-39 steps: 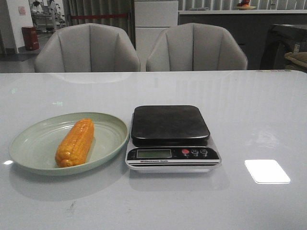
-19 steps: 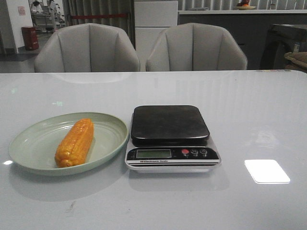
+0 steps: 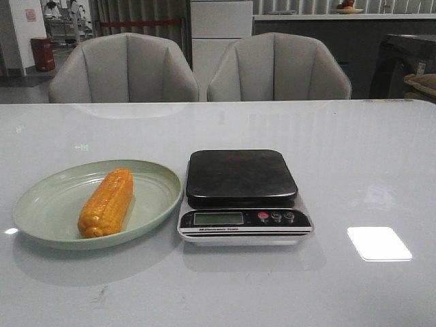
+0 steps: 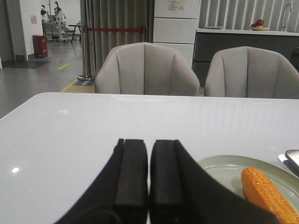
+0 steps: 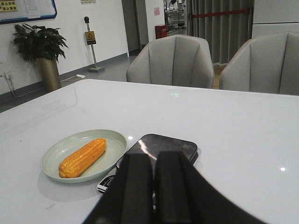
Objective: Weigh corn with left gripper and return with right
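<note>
The orange-yellow corn (image 3: 106, 202) lies lengthwise in a pale green plate (image 3: 48, 197) at the left of the table. A kitchen scale (image 3: 243, 196) with a bare black platform stands right beside the plate. Neither gripper shows in the front view. In the left wrist view my left gripper (image 4: 148, 142) is shut and empty, above the table, short of the plate (image 4: 219, 168) and the corn (image 4: 268, 193). In the right wrist view my right gripper (image 5: 154, 156) is shut and empty, with the scale (image 5: 166, 145) behind it and the corn (image 5: 82, 157) off to the side.
Two grey armchairs (image 3: 126, 68) stand behind the table's far edge. A bright patch of reflected light (image 3: 379, 243) lies on the glossy white table to the right of the scale.
</note>
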You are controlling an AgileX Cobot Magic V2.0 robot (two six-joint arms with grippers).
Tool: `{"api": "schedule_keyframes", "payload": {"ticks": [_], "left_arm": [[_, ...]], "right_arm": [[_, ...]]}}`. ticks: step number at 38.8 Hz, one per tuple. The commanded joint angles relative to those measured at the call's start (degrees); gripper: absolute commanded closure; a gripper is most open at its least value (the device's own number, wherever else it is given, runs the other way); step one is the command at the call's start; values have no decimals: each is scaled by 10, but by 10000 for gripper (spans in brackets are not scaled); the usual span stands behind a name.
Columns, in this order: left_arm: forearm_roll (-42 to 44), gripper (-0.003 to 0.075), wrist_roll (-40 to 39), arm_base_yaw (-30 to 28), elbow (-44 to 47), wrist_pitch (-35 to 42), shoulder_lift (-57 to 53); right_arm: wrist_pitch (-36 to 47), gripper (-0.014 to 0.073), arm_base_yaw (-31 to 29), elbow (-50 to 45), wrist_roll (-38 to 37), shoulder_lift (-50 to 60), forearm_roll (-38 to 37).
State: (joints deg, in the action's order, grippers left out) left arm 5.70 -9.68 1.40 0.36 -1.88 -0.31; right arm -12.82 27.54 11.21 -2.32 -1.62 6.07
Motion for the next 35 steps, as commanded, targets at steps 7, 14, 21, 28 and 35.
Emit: {"api": "schedule_keyframes", "payload": {"ticks": [7, 14, 21, 28, 35], "left_arm": [[-6, 596, -1, 3, 18, 45, -13], [-6, 596, -1, 3, 18, 45, -13], [-6, 596, -1, 3, 18, 45, -13], [-6, 596, -1, 3, 18, 45, -13], [-6, 596, -1, 3, 18, 45, -13]], "right_arm": [[48, 407, -5, 15, 7, -7, -2], [53, 407, -30, 8, 7, -7, -12], [72, 407, -162, -12, 7, -6, -14], [92, 407, -261, -60, 7, 13, -30], [106, 407, -276, -107, 7, 33, -92]]}}
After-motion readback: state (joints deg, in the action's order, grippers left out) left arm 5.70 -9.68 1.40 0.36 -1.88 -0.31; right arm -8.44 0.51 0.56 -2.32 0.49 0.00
